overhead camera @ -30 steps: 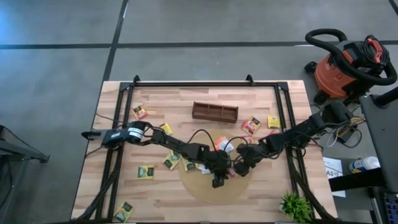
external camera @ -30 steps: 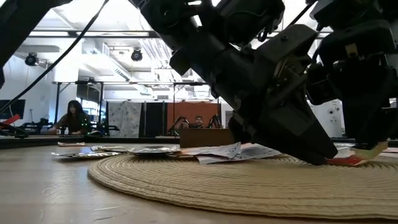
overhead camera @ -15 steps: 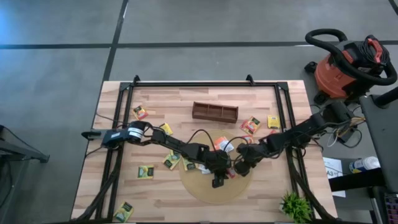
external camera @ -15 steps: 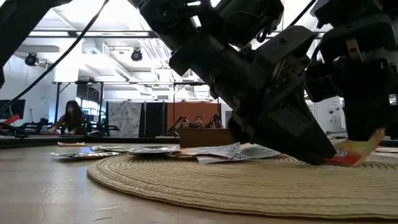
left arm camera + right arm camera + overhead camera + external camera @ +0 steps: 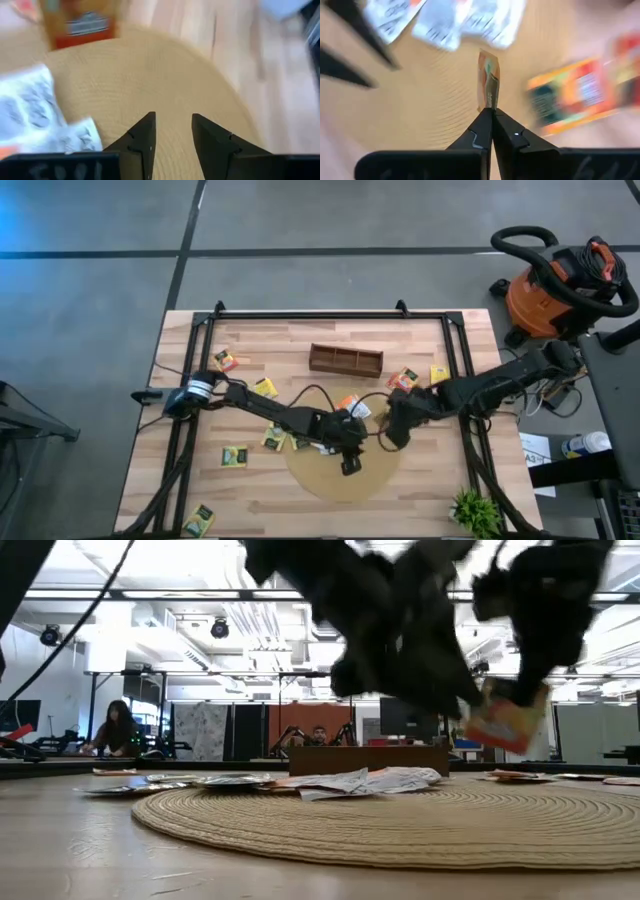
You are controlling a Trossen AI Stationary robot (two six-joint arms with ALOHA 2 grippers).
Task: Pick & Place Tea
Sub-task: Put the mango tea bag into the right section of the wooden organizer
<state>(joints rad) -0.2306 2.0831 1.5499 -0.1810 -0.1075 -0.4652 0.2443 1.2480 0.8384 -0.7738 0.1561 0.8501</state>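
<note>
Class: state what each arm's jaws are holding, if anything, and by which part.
The right gripper pinches an orange tea sachet by one edge, lifted above the mat. The left gripper holds nothing.

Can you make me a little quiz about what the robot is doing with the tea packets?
1. True or false: the right pincer is shut on an orange tea packet.
2. What does the held packet hang above? A) the round mat B) the wooden box C) the floor
3. Fill in: the left pincer is open and holds ____.

Key: 1 true; 2 A; 3 nothing
</note>
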